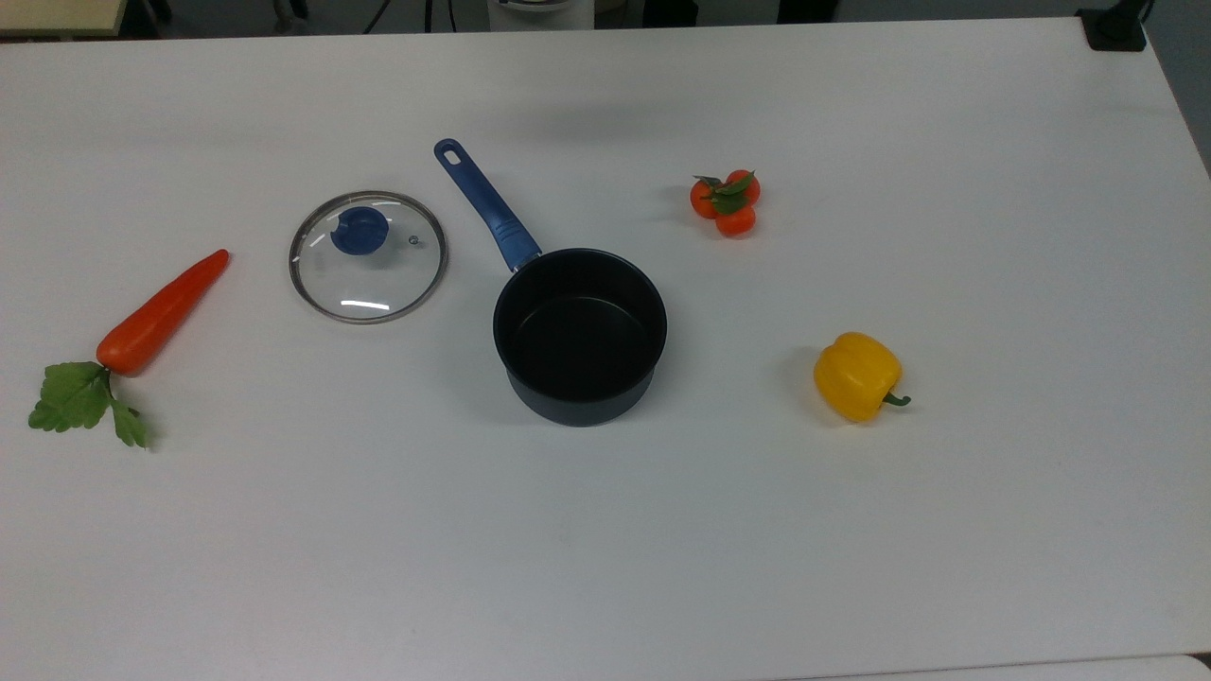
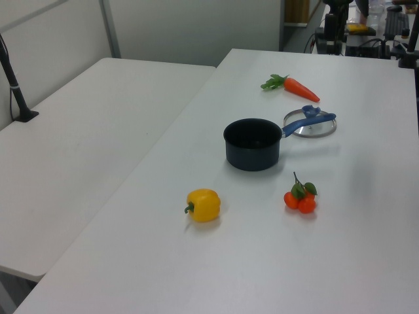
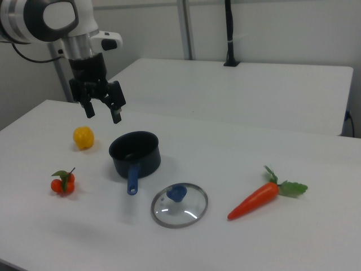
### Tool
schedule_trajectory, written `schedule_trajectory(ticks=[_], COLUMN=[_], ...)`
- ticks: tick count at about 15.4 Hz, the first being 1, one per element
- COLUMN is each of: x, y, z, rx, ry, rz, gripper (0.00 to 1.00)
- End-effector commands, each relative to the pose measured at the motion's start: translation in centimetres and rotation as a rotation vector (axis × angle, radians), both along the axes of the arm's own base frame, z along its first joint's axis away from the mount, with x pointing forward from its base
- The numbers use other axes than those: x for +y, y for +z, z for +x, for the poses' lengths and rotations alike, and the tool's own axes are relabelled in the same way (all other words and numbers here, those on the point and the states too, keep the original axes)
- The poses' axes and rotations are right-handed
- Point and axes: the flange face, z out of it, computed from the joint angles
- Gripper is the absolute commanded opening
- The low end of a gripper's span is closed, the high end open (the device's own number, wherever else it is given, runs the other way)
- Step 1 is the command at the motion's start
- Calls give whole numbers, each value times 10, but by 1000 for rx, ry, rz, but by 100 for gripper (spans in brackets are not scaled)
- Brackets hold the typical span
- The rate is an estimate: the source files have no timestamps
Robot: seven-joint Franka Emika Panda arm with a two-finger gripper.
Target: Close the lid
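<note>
Top view shows a big white table (image 1: 605, 530) with a few things spread on it. The lid (image 1: 368, 256) lies flat on the table, just beside the pot's blue handle (image 1: 487, 203), on the top view's left. It is clear glass with a metal ring and a blue knob (image 1: 359, 231) in the middle. The pot (image 1: 579, 336) is dark, open, and has nothing inside. The lid and the pot sit near each other, and I cannot tell if the lid touches the handle.

A carrot (image 1: 161, 314) with green leaves lies well apart at the top view's far left. Three small tomatoes (image 1: 726, 202) with leaves sit on the top view's right of the pot. A yellow pepper (image 1: 856, 375) lies lower on that side.

In the right view, the gripper (image 3: 102, 112) hangs in the air above the table, up behind the pot and near the pepper. Its two fingers are spread apart and hold nothing.

A second white table (image 2: 85, 157) stands next to the first one, on the left view's left. A black pole (image 2: 14, 82) stands on it. Plain light walls (image 2: 190, 29) go around the room, and some dark gear (image 2: 366, 29) sits past the far end of the table in the left view.
</note>
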Motion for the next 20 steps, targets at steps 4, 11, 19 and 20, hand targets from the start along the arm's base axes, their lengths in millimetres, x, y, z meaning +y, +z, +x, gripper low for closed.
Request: schedule_trajectory(ticks=[4, 11, 19, 20], x=[-7, -60, -119, -123], y=[-2, -1, -96, -108], z=[-3, 9, 32, 36], rx=[11, -43, 4, 2], ry=[-8, -111, -212, -217], rz=[-11, -9, -14, -15], gripper=[100, 100, 100, 100])
